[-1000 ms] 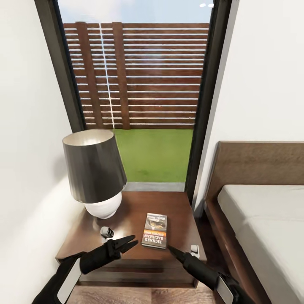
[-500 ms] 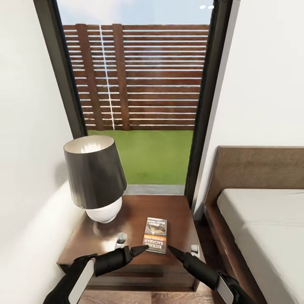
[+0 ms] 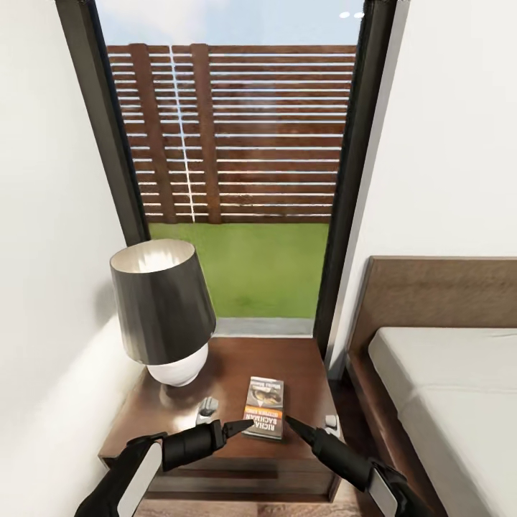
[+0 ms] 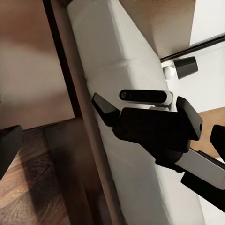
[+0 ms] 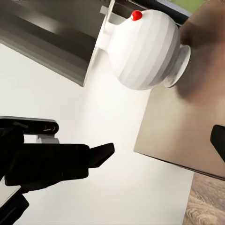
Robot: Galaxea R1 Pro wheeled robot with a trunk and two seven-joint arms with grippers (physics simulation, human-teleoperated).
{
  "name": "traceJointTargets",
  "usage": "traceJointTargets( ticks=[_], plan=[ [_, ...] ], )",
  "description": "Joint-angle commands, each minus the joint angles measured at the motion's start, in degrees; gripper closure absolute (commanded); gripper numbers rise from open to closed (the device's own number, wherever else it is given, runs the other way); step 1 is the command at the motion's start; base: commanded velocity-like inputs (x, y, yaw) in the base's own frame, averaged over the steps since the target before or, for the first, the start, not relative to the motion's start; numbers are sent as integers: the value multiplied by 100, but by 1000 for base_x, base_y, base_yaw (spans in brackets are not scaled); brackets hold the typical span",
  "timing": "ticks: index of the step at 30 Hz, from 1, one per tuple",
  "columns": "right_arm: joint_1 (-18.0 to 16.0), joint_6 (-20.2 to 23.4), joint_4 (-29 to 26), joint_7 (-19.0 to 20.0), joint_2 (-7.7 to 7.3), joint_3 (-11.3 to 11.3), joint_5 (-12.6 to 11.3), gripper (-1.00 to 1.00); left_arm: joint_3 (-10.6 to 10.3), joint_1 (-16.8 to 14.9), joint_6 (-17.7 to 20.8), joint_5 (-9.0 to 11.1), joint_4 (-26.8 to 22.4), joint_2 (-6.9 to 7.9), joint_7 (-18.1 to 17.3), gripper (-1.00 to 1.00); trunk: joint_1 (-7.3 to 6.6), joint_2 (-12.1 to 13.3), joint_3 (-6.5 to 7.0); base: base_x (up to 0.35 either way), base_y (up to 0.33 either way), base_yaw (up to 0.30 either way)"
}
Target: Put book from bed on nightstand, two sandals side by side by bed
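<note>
The book (image 3: 264, 416) lies flat on the dark brown nightstand (image 3: 301, 366), near its front edge, dark cover with an orange band. My left gripper (image 3: 237, 429) points at the book's near left corner from just beside it. My right gripper (image 3: 293, 424) hovers off the near right corner. Neither touches it. In the left wrist view my own fingers (image 4: 9, 150) stand wide apart at the picture's edges, and one finger (image 5: 218, 140) sits likewise in the right wrist view. The bed (image 3: 431, 294) with its pale mattress (image 3: 459, 388) stands right of the nightstand. The sandals are out of view.
A table lamp with a dark shade (image 3: 161, 301) and white ribbed base (image 3: 176, 370) takes the nightstand's back left. A white wall (image 3: 50, 287) closes the left side. Behind is a tall black-framed window (image 3: 237, 179). A narrow strip of wood floor (image 3: 345, 388) separates nightstand and bed.
The left gripper has rolled and swung right, toward the book's near corner. The view has shifted slightly, so everything sits a little lower. Book and right gripper keep their places.
</note>
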Motion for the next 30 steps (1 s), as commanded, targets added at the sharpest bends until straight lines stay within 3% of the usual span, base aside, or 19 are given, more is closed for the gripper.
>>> traceJointTargets(
  ticks=[1,22,30],
  plan=[
    [-3,57,2,19,1,-11,-18,-100,-12,-2,36,41,-1,5,9,-100,-24,39,13,0,0,0],
    [-3,66,-200,22,-6,-9,-18,-100,-12,11,36,47,7,-2,25,-100,-485,882,390,0,0,0],
    [-3,40,-200,6,-1,-2,-18,-100,-12,17,30,47,8,-3,411,-100,-661,1202,534,0,0,0]
  ],
)
